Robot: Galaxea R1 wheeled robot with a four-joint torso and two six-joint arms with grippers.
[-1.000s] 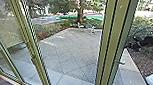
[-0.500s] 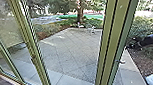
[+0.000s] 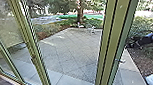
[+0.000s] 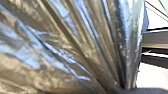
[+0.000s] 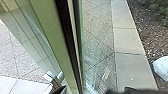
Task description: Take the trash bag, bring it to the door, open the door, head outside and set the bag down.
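Fingers of the left gripper [image 4: 127, 87] pinched the trash bag [image 4: 75, 47]; right side, couldn't tell! Opening the door [image 3: 115, 52] seemed on, needing bag clearance.

The trash bag [image 4: 75, 37] is thin, glossy plastic, silvery grey-brown with bluish highlights, drawn out into long, taut-looking pleats that run together close by the left claw [image 4: 136, 90]; how much it holds cannot be told. Ahead of the right claw [image 5: 98, 91] is the door [image 3: 113, 38], with glass, pale green frame members and dark strips along their edges, and its slim silvery handle [image 3: 120, 61] sticks out near that claw, though whether they touch is unclear. How far the door stands open cannot be told either.
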